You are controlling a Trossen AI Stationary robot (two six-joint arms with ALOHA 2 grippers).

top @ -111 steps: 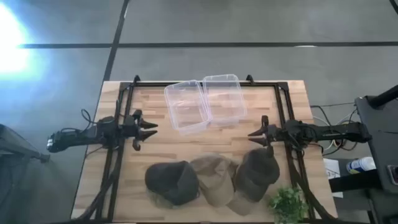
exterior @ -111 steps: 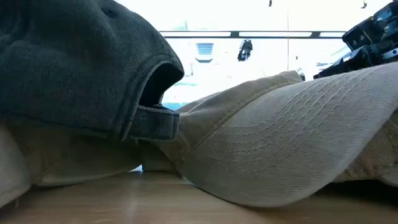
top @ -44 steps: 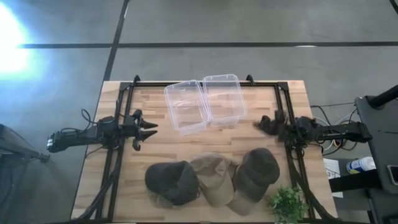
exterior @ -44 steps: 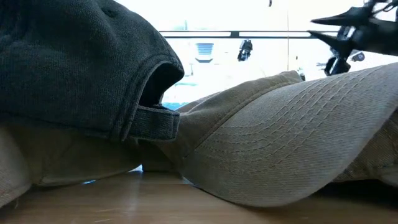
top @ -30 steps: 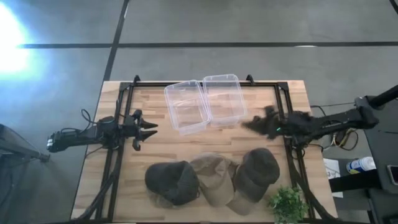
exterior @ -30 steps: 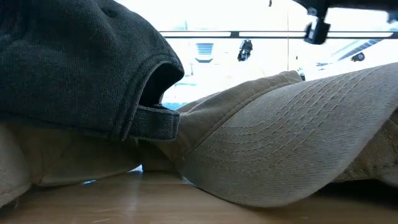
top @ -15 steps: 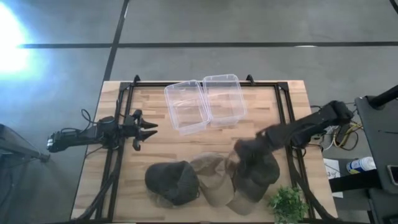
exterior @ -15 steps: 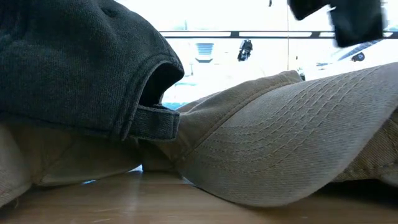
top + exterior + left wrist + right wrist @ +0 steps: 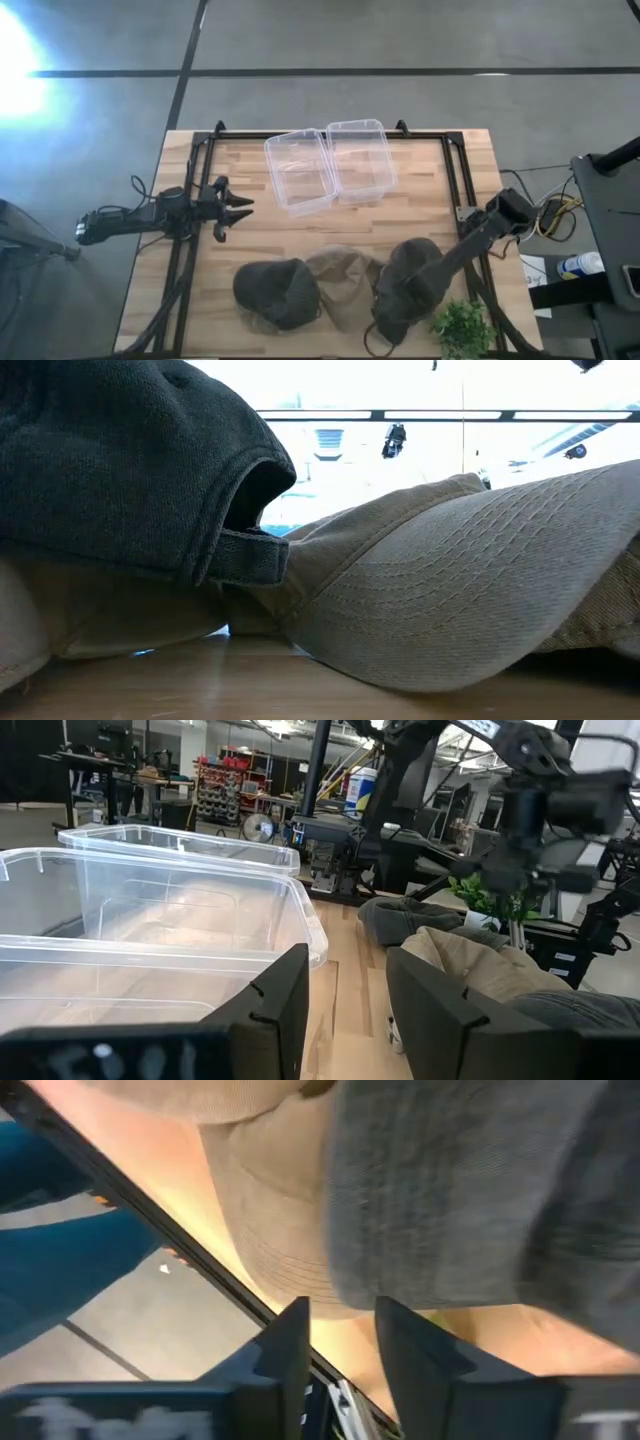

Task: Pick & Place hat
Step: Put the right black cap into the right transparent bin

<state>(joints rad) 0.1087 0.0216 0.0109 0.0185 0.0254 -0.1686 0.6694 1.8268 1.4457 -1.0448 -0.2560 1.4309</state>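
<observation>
Right gripper (image 9: 385,318) has swung from its rest by the table's right edge down over the near-right dark grey hat (image 9: 415,275), at the front edge; fingers (image 9: 290,1350) stand slightly apart in the wrist view, nothing between them yet. Judgement: approach done, grasp pending. That hat is soft corduroy-like cloth, slumped, its tan brim (image 9: 270,1230) stitched in curved rows. Beside it lies a tan hat (image 9: 340,285), then another dark hat (image 9: 275,290), all touching. A small green plant (image 9: 462,328) sits at the near-right corner. Left gripper (image 9: 240,207) waits mid-left, fingers parted. Farthest: two clear plastic bins (image 9: 330,165), rigid, glossy, side by side.
</observation>
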